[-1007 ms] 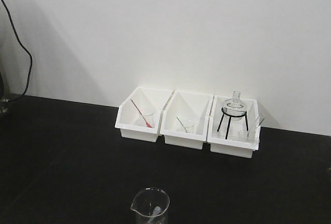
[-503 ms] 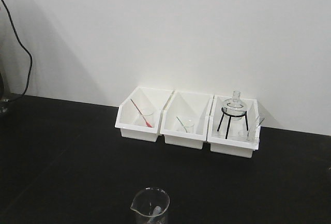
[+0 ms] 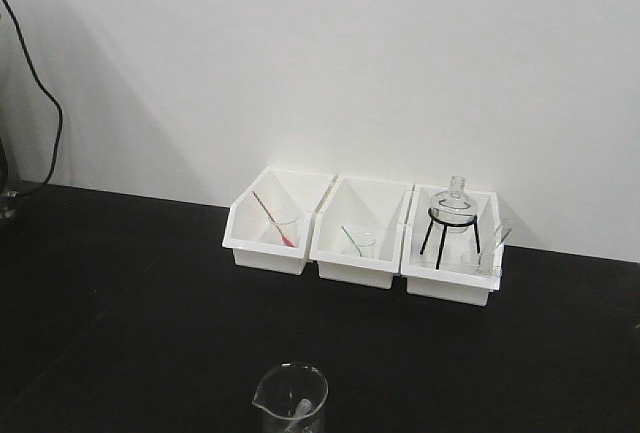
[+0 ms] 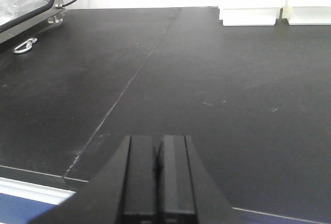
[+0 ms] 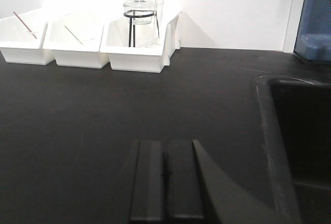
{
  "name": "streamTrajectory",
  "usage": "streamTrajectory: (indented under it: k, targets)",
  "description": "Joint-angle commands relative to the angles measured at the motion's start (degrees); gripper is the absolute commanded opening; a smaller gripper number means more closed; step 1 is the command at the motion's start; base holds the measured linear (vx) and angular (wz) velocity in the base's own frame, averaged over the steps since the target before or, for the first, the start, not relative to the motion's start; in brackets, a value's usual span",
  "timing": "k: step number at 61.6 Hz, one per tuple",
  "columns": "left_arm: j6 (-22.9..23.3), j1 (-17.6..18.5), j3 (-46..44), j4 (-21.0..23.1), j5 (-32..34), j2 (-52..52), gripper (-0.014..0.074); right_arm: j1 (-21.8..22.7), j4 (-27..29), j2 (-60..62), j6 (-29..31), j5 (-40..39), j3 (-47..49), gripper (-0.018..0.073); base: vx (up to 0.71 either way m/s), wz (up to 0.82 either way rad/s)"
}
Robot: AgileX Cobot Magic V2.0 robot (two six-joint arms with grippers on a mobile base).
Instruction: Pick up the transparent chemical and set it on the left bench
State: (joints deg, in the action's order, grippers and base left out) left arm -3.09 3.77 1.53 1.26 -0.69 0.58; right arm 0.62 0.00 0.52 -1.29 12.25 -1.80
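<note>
Front view: the transparent chemical (image 3: 291,401) stands on the left bench (image 3: 120,293), well in front of the middle white bin (image 3: 355,253), with its base cut off by the lower frame edge. A small white piece lies inside it. No arm or gripper shows here, so the beaker looks set down on the black surface, and the placing step appears done or nearly so. What is left, I judge, is only to keep both arms clear of the glass.

Left wrist view: the left gripper (image 4: 155,175) has its fingers pressed together, holding nothing. The beaker is not visible, and only the bin fronts at the far edge show.

Right wrist view: the right gripper (image 5: 166,180) likewise has its fingers closed and empty. The round flask on its tripod (image 5: 137,14) sits in the nearest bin, and the beaker is again out of frame.
</note>
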Motion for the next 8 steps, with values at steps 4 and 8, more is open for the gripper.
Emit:
streamTrajectory:
  k: [4,8]
  targets:
    - [0.45,0.1,0.93,0.04,4.49,1.1,-0.0003,0.16,0.0,0.52,0.12,-4.82,-0.29,-0.0007,0.0,0.0]
    - [0.45,0.1,0.93,0.04,4.49,1.1,-0.0003,0.16,0.0,0.52,0.12,-4.82,-0.29,-0.0007,0.0,0.0]
